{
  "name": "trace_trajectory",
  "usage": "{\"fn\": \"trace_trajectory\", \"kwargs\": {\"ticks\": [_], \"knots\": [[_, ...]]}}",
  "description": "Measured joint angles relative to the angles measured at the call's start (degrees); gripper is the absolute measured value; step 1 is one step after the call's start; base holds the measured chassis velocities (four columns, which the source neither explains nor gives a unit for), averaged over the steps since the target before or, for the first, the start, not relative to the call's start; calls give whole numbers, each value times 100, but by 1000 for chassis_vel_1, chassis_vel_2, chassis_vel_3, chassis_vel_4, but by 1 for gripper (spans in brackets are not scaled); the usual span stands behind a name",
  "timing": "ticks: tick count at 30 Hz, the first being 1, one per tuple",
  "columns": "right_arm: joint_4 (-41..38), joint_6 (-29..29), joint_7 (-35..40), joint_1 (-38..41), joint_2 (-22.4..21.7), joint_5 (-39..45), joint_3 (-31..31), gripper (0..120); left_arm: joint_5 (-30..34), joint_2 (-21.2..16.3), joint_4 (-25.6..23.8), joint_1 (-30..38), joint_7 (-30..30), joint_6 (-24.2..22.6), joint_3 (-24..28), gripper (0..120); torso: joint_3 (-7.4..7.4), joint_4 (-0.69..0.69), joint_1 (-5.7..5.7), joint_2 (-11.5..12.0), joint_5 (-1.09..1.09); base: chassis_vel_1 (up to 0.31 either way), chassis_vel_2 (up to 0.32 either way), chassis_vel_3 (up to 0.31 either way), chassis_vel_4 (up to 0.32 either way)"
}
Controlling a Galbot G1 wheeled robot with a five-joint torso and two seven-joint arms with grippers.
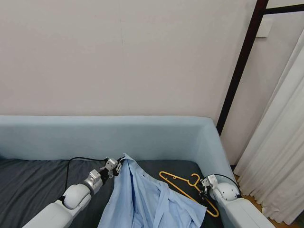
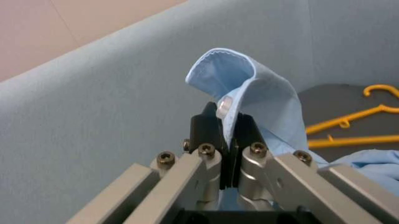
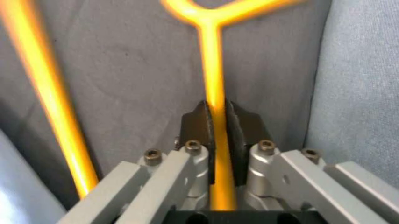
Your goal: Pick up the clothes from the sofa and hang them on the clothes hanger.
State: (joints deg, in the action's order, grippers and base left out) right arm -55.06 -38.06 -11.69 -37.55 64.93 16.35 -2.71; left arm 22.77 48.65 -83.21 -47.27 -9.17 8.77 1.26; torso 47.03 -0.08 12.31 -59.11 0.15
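Head view: left gripper (image 1: 119, 165) on limp shirt (image 1: 142, 199), right gripper (image 1: 203, 191) on wiry hanger (image 1: 172, 177)

I have the shirt (image 1: 142, 202) on the sofa (image 1: 71, 137) at 6 o'clock, the hanger (image 1: 176, 182) lying just beside it toward 3. My left gripper (image 1: 118, 166) pinches the shirt's 10 o'clock edge; my right gripper (image 1: 203, 191) clamps the hanger's 4 o'clock end.

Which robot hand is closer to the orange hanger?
Right. The right gripper is shut on the hanger; the left gripper grips the blue shirt collar, farther away.
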Motion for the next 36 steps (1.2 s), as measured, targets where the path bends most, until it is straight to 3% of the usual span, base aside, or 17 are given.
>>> {"fn": "trace_trajectory", "kwargs": {"ticks": [9, 23, 28, 36], "knots": [[-215, 446, 134, -183, -96, -521, 104, 4, 48, -7, 0, 33, 1, 1, -28, 0, 0, 0, 0, 0, 1, 0, 0, 0, 0], [-2855, 1861, 804, -1034, -1108, -84, -233, 4, 272, -193, 69, 78, -77, 80, -98, 0, 0, 3, 0, 0, 0, 0, 0, 0, 0], [-4401, 2507, 917, -2148, -1526, -424, -615, 4, 609, -276, 75, 252, -92, -54, -75, 0, -1, -3, 0, 0, -1, 0, 0, 0, 0], [-5365, 2955, 1184, -3590, -1651, -1582, -667, 4, 777, -416, -64, 386, -149, -111, 6, 0, -1, -2, 0, 0, 0, 0, 0, 0, 0]]}}
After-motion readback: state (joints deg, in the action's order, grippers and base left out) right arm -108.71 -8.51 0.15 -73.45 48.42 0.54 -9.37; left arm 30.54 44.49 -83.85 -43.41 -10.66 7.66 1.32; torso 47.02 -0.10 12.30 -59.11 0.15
